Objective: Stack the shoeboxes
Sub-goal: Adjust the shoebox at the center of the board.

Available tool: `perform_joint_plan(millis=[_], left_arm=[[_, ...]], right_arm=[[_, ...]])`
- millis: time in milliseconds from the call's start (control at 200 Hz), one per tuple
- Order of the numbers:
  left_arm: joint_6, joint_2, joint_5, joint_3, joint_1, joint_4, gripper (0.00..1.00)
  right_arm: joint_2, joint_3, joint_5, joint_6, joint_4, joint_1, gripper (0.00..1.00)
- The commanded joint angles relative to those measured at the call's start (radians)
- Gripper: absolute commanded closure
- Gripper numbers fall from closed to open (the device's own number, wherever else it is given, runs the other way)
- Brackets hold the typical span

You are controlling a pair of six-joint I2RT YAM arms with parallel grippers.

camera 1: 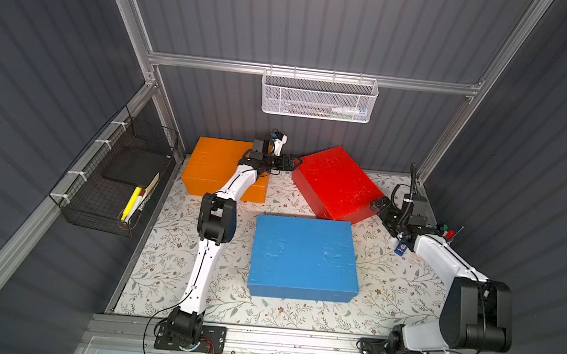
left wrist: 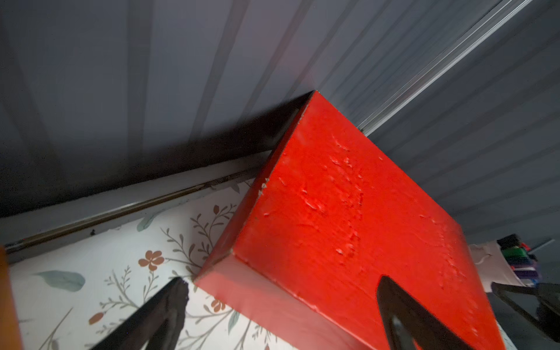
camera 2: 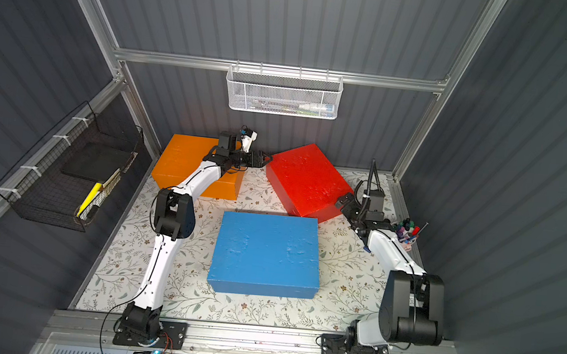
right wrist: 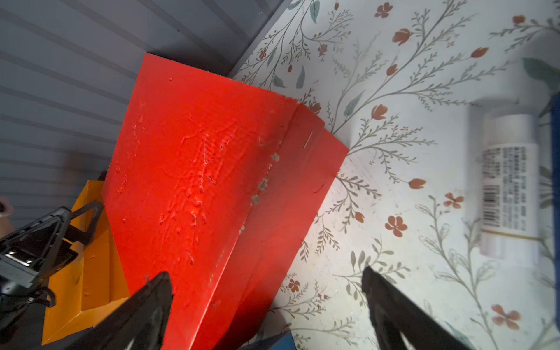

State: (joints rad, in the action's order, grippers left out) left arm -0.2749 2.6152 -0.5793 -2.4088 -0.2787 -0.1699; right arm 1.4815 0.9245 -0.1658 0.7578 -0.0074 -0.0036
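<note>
The jaws of the left gripper (camera 1: 295, 161) stand apart, astride the far-left corner of the red shoebox (camera 1: 337, 183). In the left wrist view one reaches over the bumpy lid and the other hangs beside the box, above the table (camera 1: 170, 281). The jaws of the right gripper (camera 1: 376, 205) are spread wide at the opposite corner, one over the lid and one clear of the side wall, so neither pair is clamped on anything. The red shoebox lies turned at an angle near the back wall and appears to rest on the table, though a slight lift cannot be ruled out. The orange shoebox (camera 1: 215, 167) sits at the back left, partly under the left arm (camera 1: 213, 220), and the blue shoebox (camera 1: 304, 257) lies square in the middle, with the red one's near corner close to its far edge. Nothing is stacked: all three boxes sit singly, so the task looks barely begun. Judging by the two-sided approach, lifting the red box is the likely first step, and both placements remain.
</note>
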Motion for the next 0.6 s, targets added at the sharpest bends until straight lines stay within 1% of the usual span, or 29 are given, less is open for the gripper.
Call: perform_joint_plan(millis=[0, 235, 430, 520, 595], left_arm=[[0.040, 0.095, 0.026, -0.065, -0.013, 0.081, 0.01], [0.041, 0.198, 0.038, -0.095, -0.028, 0.233, 0.01], [-0.027, 0.207, -0.108, -0.046, -0.036, 0.432, 0.01], [-0.073, 0.163, -0.190, 0.049, -0.040, 0.442, 0.01], [-0.125, 0.109, -0.240, 0.150, -0.045, 0.545, 0.01]], right_arm=[[0.047, 0.047, -0.023, 0.027, 0.058, 0.012, 0.01], [0.140, 0.096, -0.036, 0.037, 0.095, 0.015, 0.01], [0.207, 0.147, -0.034, 0.040, 0.107, 0.015, 0.01], [0.228, 0.168, -0.025, 0.040, 0.106, 0.014, 0.01], [0.232, 0.173, -0.023, 0.043, 0.104, 0.013, 0.01]])
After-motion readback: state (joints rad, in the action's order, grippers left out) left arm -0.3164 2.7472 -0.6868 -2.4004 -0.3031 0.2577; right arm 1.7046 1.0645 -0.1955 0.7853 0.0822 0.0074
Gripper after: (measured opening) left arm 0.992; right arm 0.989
